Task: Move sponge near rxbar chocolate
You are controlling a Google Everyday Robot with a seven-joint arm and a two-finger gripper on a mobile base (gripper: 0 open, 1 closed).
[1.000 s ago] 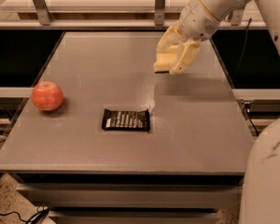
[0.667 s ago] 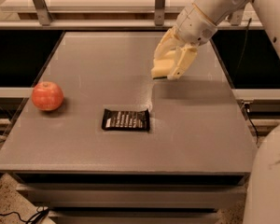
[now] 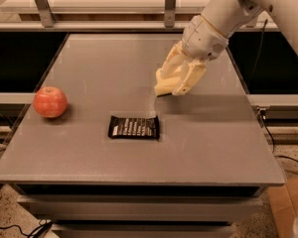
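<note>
The black rxbar chocolate [image 3: 134,127] with white lettering lies flat near the middle of the grey table [image 3: 89,78]. My gripper [image 3: 173,83] hangs above the table, up and to the right of the bar, and is shut on the pale yellow sponge [image 3: 164,87]. The sponge sticks out at the lower left of the cream fingers [image 3: 189,77] and is partly hidden by them. It is held off the table surface, a short way from the bar's right end.
A red apple [image 3: 50,102] sits near the table's left edge. A metal rail with posts [image 3: 170,4] runs along the back. The white arm [image 3: 238,9] reaches in from the upper right. Cables [image 3: 273,138] hang off the right side.
My gripper has moved left and down with the sponge in it, closer to the bar. The bar and the apple have not moved.
</note>
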